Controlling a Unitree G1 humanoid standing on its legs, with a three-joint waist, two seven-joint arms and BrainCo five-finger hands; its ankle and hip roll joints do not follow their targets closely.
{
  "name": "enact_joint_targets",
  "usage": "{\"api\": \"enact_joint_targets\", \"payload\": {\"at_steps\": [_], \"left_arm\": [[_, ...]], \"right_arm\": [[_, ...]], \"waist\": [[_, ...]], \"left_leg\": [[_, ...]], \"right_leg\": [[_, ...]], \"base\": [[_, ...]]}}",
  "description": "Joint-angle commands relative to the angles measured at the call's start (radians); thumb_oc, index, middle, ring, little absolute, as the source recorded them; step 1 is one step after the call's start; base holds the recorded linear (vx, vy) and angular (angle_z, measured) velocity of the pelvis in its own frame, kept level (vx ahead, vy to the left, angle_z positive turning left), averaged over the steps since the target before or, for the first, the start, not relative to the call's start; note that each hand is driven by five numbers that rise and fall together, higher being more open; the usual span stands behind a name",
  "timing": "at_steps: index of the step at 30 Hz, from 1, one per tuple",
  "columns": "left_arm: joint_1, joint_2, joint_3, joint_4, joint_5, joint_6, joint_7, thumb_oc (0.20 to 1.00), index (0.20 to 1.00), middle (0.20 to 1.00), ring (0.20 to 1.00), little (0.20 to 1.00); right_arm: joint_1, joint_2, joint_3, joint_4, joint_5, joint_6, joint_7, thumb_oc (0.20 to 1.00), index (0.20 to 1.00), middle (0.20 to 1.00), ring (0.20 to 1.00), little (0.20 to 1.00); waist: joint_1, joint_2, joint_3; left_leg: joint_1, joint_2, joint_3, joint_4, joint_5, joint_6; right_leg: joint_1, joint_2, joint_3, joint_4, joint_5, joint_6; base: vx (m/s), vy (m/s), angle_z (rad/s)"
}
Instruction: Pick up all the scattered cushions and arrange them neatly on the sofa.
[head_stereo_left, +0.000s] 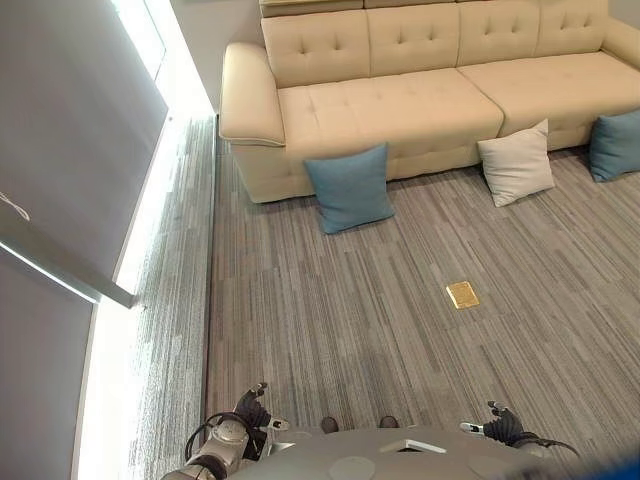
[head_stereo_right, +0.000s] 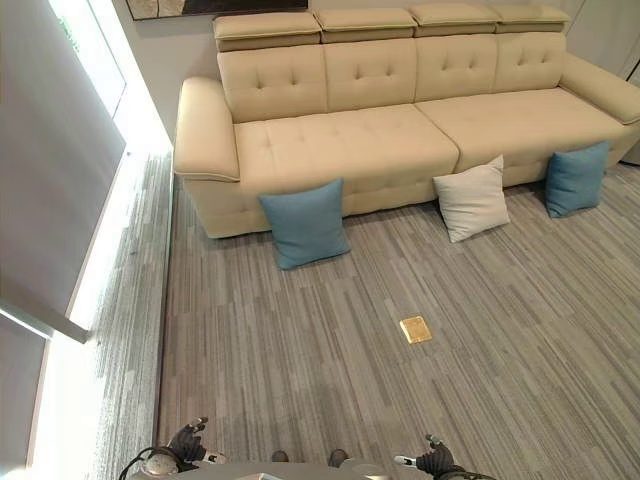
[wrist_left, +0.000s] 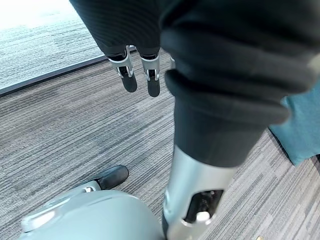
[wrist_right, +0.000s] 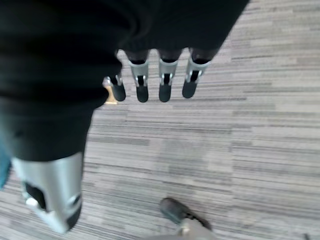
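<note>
Right eye view: three cushions lean against the front of the beige sofa (head_stereo_right: 400, 130) on the striped floor (head_stereo_right: 300, 340) (none on the seat): a blue cushion (head_stereo_right: 305, 223), a white cushion (head_stereo_right: 473, 198) and a second blue cushion (head_stereo_right: 577, 179). Left robot hand (wrist_left: 135, 80) and right robot hand (wrist_right: 160, 82) hang low, fingers relaxed, empty. A small gold plate (head_stereo_right: 415, 329) lies in the floor.

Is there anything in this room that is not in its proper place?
Yes. Three cushions stand on the floor, leaning against the front of the sofa and not on its seat: a blue cushion near its left end, a white cushion at the middle, another blue cushion towards the right. A small brass plate lies in the carpet.
</note>
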Motion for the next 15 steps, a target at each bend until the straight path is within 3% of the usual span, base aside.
{"api": "enact_joint_targets", "payload": {"at_steps": [1, 8, 15], "left_arm": [[-0.074, -0.013, 0.018, 0.027, 0.025, -0.015, 0.012, 1.000, 1.000, 1.000, 1.000, 1.000], [-0.071, -0.028, -0.006, 0.016, 0.031, -0.011, 0.007, 1.000, 1.000, 1.000, 1.000, 1.000], [-0.072, -0.009, 0.010, 0.021, 0.027, -0.007, 0.007, 1.000, 1.000, 1.000, 1.000, 1.000]], "right_arm": [[-0.045, -0.008, 0.016, 0.001, -0.003, -0.002, -0.002, 1.000, 1.000, 1.000, 1.000, 1.000], [-0.055, 0.005, 0.031, 0.007, -0.021, 0.013, -0.001, 1.000, 1.000, 1.000, 1.000, 1.000], [-0.088, 0.002, 0.038, 0.005, -0.027, 0.028, 0.007, 1.000, 1.000, 1.000, 1.000, 1.000]], "waist": [[0.005, -0.035, 0.019], [0.009, -0.041, 0.025], [0.035, -0.054, 0.051]], "left_leg": [[0.032, 0.011, -0.007, 0.010, -0.139, -0.030], [0.031, 0.006, -0.006, 0.010, -0.146, -0.022], [-0.009, -0.011, -0.018, 0.044, -0.153, 0.014]], "right_leg": [[0.019, -0.054, -0.023, 0.010, -0.013, 0.076], [0.016, -0.059, -0.015, 0.010, -0.013, 0.079], [-0.020, -0.072, 0.017, 0.032, -0.005, 0.080]], "base": [[0.00, 0.000, 0.00], [0.00, 0.035, -0.01], [0.00, 0.053, -0.13]]}}
